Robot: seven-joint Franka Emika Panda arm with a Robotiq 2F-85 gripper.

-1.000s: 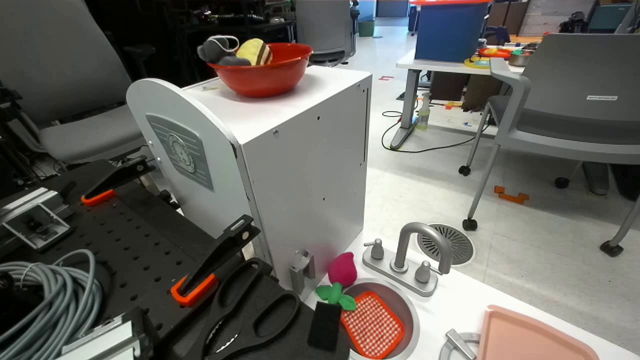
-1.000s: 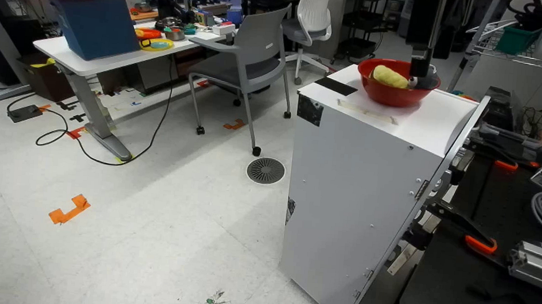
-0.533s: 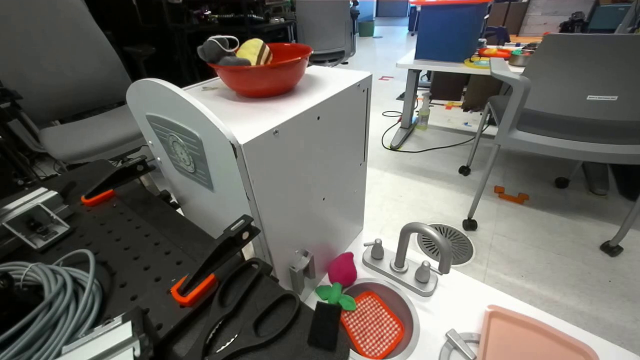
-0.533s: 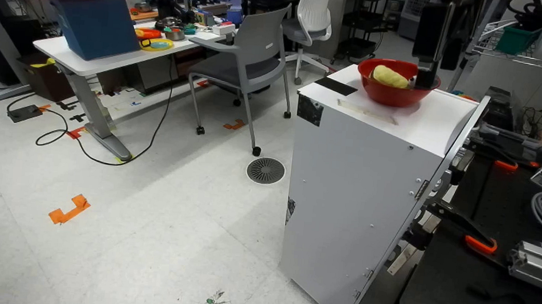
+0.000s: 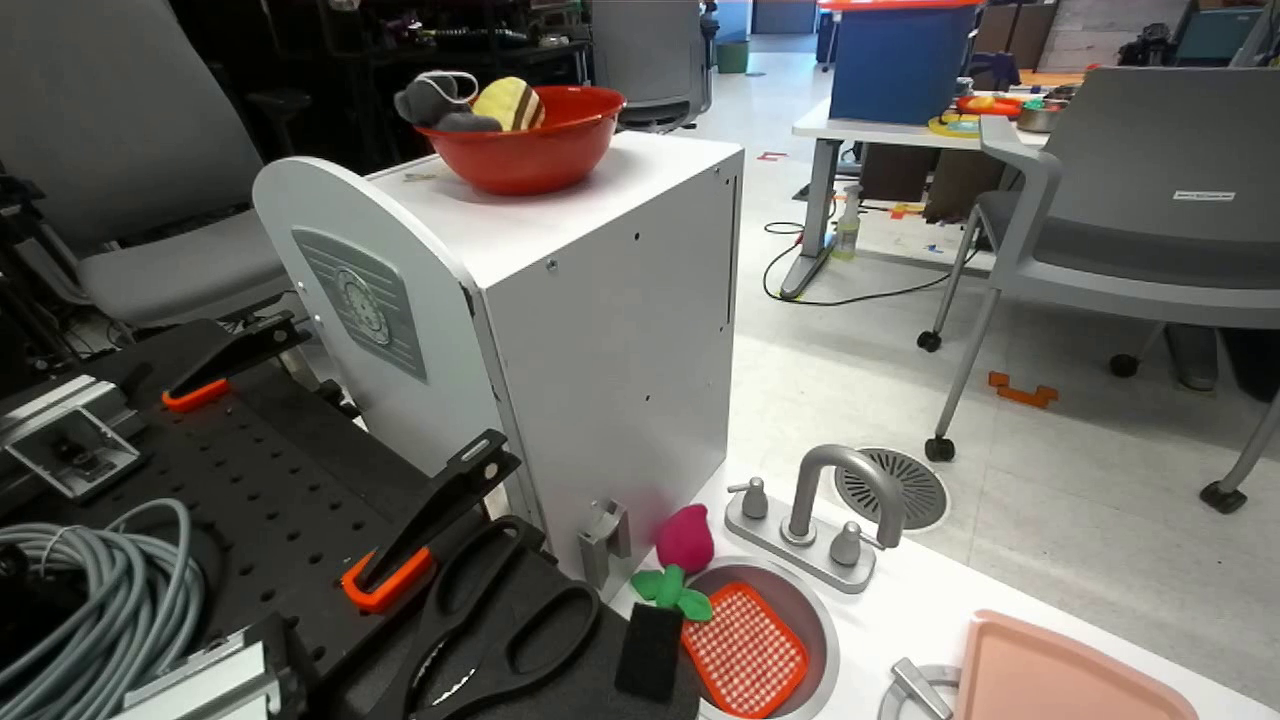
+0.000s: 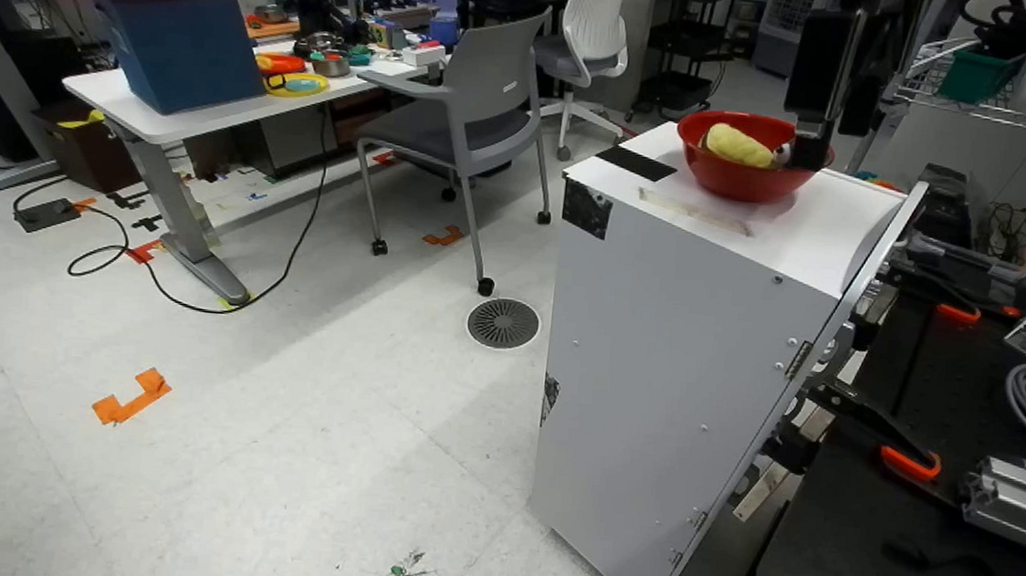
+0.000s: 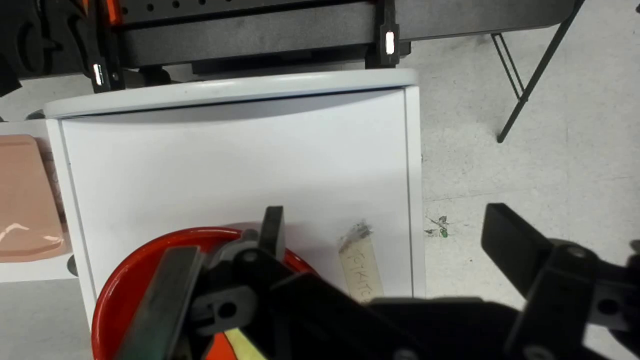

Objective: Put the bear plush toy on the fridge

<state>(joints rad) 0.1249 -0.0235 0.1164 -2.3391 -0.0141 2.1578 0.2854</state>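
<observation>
The bear plush toy, a grey soft lump point(image 5: 428, 105) with a white loop, leans over the rim of the red bowl point(image 5: 535, 155). The bowl stands on the white fridge point(image 5: 630, 330), which shows in both exterior views point(image 6: 654, 354). My gripper point(image 7: 387, 230) is open and empty in the wrist view. Its gap lies over the right edge of the fridge top point(image 7: 235, 165) and the floor. The toy point(image 7: 239, 247) shows partly beside and behind the left finger. In an exterior view the gripper point(image 6: 812, 149) overlaps the bowl's right side and hides most of the toy.
A yellow piece point(image 6: 737, 146) lies in the bowl. A tape strip point(image 7: 361, 267) is on the fridge top. A black perforated table point(image 5: 270, 450) with orange-tipped clamps stands at the fridge's door side. A toy sink with faucet point(image 5: 850, 470) adjoins the fridge.
In an exterior view my gripper has moved down and slightly right and now covers most of the toy. The toy and bowl have not visibly moved.
</observation>
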